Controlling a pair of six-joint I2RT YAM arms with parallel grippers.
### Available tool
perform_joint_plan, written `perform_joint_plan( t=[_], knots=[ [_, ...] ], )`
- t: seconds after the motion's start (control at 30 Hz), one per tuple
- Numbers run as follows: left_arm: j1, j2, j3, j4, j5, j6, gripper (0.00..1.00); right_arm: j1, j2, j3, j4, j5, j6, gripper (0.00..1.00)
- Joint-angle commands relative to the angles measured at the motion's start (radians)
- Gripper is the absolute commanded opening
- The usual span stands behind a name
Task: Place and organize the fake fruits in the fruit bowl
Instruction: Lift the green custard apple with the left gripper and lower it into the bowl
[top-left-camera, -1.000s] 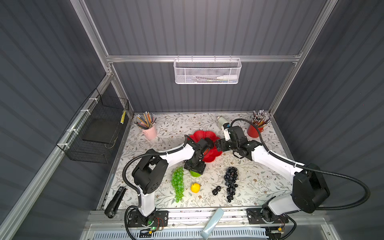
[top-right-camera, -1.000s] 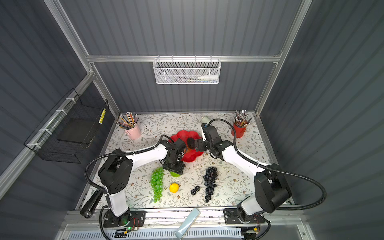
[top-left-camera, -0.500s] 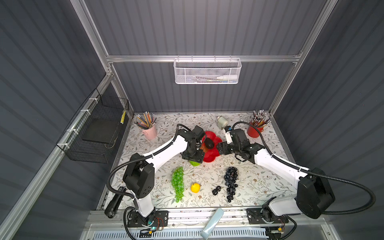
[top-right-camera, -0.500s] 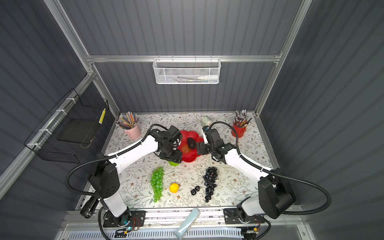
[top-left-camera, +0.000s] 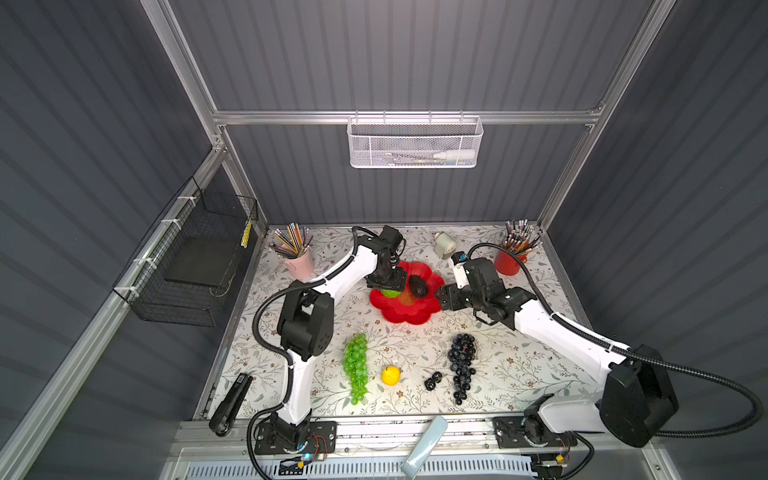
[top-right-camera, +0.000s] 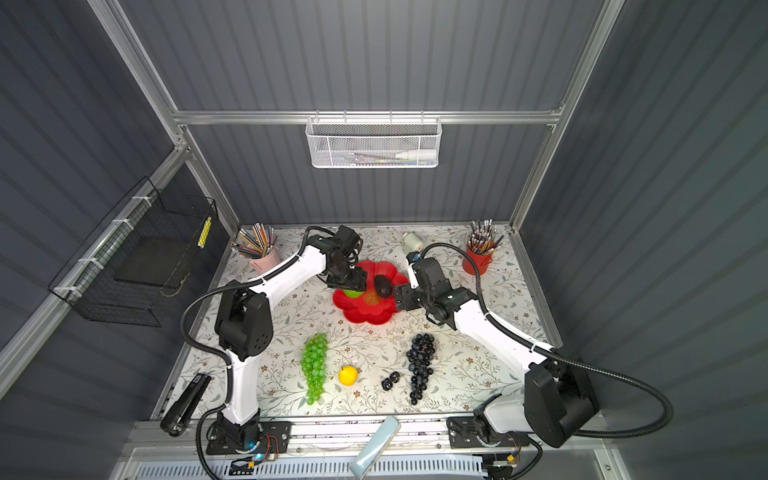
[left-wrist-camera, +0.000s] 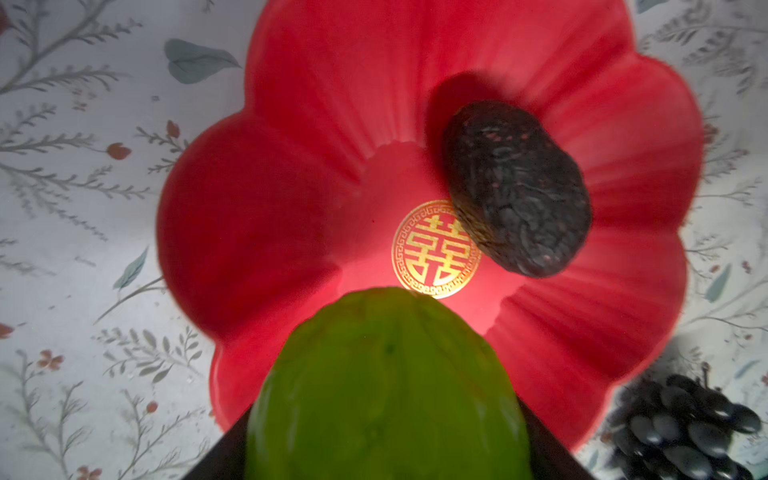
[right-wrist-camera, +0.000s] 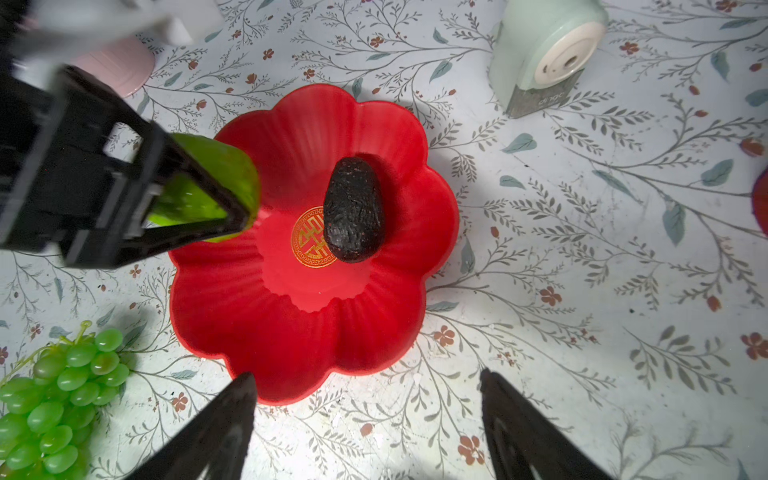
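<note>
Bowl, one, red scalloped flower, gold centre, on table, one black oval inside, my left claw clenched on one green ball above it, my right claw released beside it, green bunch, purple bunch, yellow fruit, berry cluster, one each, outside

Six fruits; one bowl; two pencil cups.

Left end effector clamped, right agape.
</note>
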Motion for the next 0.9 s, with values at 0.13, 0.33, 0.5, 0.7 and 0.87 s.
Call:
perform_joint_plan(
  t=[0.13,0.33,0.5,0.7,0.87],
  knots=[
    [0.008,0.115,0.138,0.014,-0.016,0.030,0.49,-0.001,-0.008,-0.009,-0.025,-0.020,-0.004,0.85],
    [0.008,0.177,0.179,0.031,0.007,0.015,0.49,-0.001,-0.013,-0.027,-0.018,-0.013,-0.009,0.85],
    [0.008,0.193,0.182,0.055,0.014,0.007,0.56,-0.001,-0.017,-0.033,-0.021,-0.010,-0.016,0.85],
    [0.008,0.206,0.177,0.069,0.025,0.005,0.64,0.000,-0.024,-0.034,-0.030,-0.001,-0.024,0.86],
    [0.008,0.200,0.167,0.075,0.031,0.003,0.70,-0.001,-0.024,-0.040,-0.028,-0.001,-0.019,0.86]
  ],
)
